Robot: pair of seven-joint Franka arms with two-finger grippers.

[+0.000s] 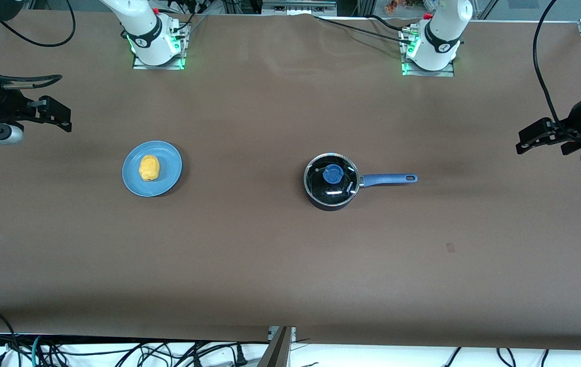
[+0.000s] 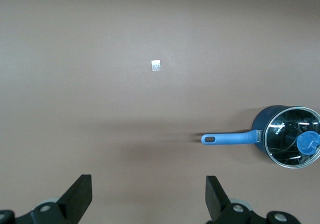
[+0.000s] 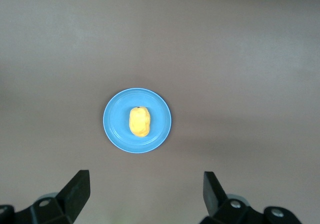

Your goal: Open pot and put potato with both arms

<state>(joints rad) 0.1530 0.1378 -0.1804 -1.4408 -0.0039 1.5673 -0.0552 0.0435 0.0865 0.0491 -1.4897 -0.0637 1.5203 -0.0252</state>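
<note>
Pot first: you have one of them, black and round, standing on the brown bench toward the left arm's end. Its one glass lid sits in place with a blue knob on top, and its single long blue handle points straight out toward the left arm's end of the bench.

You have one potato, yellow-orange and lumpy, lying on the middle of one flat light-blue plate. The plate sits toward the right arm's end, well apart from the pot.

You have two arms, each rising from a white base along the bench's edge nearest the robots. Your left end effector hangs in the air over the left arm's end of the bench, well apart from the pot. Its two fingers are spread wide with nothing between them; the left wrist view shows the pot, the handle and a small pale square mark on the bare bench.

Your right end effector hangs over the right arm's end of the bench, well apart from the plate. Its two fingers are also spread wide and hold nothing, and the right wrist view shows the plate and potato lying between them on the bench below.
</note>
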